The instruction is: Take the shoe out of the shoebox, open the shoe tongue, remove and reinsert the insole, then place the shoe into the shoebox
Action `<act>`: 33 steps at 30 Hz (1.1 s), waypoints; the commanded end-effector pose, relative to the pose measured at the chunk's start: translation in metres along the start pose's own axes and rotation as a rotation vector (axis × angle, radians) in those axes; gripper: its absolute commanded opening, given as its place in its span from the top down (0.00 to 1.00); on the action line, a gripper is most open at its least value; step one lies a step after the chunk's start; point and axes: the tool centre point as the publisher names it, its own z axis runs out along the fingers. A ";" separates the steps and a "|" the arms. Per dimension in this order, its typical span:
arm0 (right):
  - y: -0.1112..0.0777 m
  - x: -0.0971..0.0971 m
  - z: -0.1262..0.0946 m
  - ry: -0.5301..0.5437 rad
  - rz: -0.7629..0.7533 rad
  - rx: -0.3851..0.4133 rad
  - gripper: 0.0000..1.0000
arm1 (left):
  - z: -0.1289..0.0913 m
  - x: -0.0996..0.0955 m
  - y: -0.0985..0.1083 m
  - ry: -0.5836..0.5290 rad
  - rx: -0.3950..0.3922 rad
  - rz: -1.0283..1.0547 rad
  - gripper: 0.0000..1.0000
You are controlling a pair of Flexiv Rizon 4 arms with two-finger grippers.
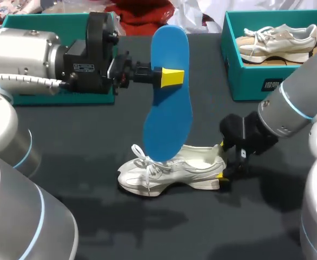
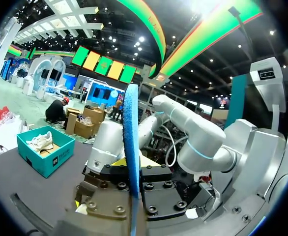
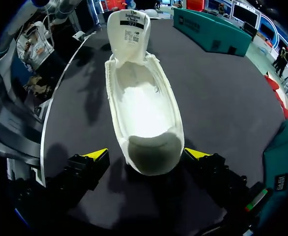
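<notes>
Starting at the left, the left pincer (image 1: 172, 77) is clamped on the blue insole (image 1: 169, 92), with one yellow tip against each face. The insole hangs nearly upright, extending both above and below the pincer. Its lower end is high above the table, away from the opening of the white shoe (image 1: 169, 172). It does not touch the shoe. The left wrist view shows the insole edge-on between the fingers.

The shoe stands on its sole on the table (image 1: 93, 135), below the left pincer. Its heel lies between the fingers of the right pincer (image 3: 146, 154). That pincer is spread wide. One tip is just beside the heel and the other stands apart from it, so the shoe is straddled, not gripped. Ahead of the right pincer, the tongue (image 3: 129, 27) is folded up and forward, and the interior of the shoe is bare.

Beyond the right pincer, the teal shoebox (image 1: 245, 76) holds a second shoe (image 1: 277, 40).

Status, as a judgement:
1. Shoe out of box: done.
2. Tongue opened: done.
3. Insole removed: done.
4. Insole reinserted: not yet done. It is held high up, away from the opening.
5. Shoe placed into the shoebox: not yet done.
</notes>
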 end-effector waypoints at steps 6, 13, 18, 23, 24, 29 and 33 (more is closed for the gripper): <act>0.003 0.006 -0.004 -0.015 0.002 0.276 0.00 | 0.002 0.000 0.001 0.000 0.003 0.001 1.00; 0.005 0.008 -0.004 -0.054 0.000 0.330 0.00 | 0.002 0.000 0.001 0.000 0.003 0.001 1.00; 0.010 0.008 -0.005 -0.073 -0.015 0.387 0.00 | 0.002 0.000 0.001 0.000 0.003 0.001 1.00; 0.018 0.010 -0.010 -0.073 -0.028 0.427 0.00 | 0.002 0.000 0.001 0.000 0.003 0.001 1.00; 0.019 0.010 -0.010 -0.073 -0.033 0.430 0.00 | 0.002 0.000 0.001 0.000 0.003 0.001 1.00; 0.022 0.009 -0.012 -0.075 -0.052 0.448 0.00 | 0.002 0.000 0.001 0.000 0.003 0.001 1.00; 0.023 0.009 -0.011 -0.075 -0.061 0.451 0.00 | 0.002 0.000 0.001 0.000 0.003 0.001 1.00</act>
